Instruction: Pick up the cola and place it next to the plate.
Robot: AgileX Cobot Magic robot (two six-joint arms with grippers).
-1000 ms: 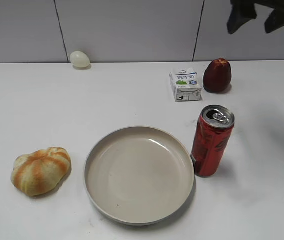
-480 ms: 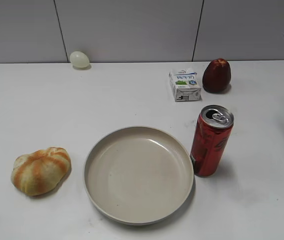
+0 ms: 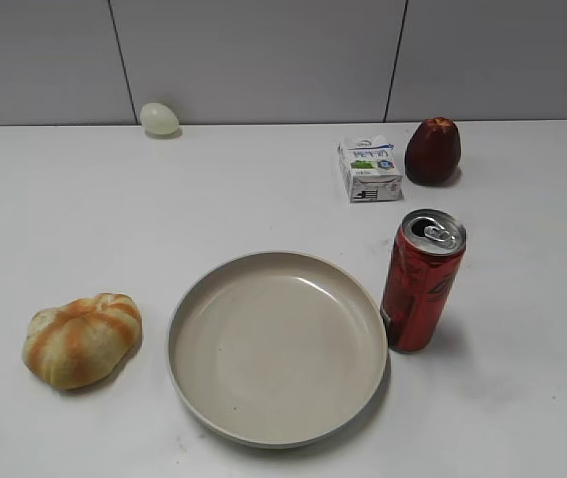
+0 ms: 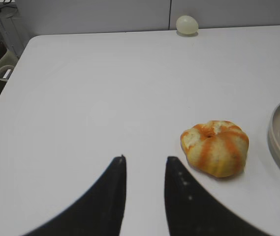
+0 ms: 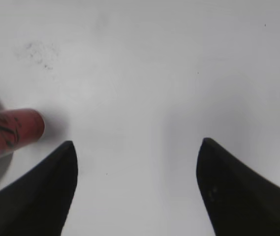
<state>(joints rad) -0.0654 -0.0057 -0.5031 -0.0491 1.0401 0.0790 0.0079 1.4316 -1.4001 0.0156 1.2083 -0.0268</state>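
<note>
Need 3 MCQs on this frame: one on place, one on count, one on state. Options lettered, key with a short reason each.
1. Where does the cola stand relative to the plate?
A. on the plate
B. just off its right rim, upright
C. far back by the wall

2. How many things sit on the table besides the cola and the plate?
A. two
B. four
C. six

3. What is the right gripper doing?
A. open, holding nothing
B. shut on the cola
C. shut on the bread

Key:
1 B, the can stands upright on the table by the plate's right rim.
2 B, bread, egg, small carton, dark red fruit.
3 A, its fingers are wide apart over bare table, the cola off to their left.
</note>
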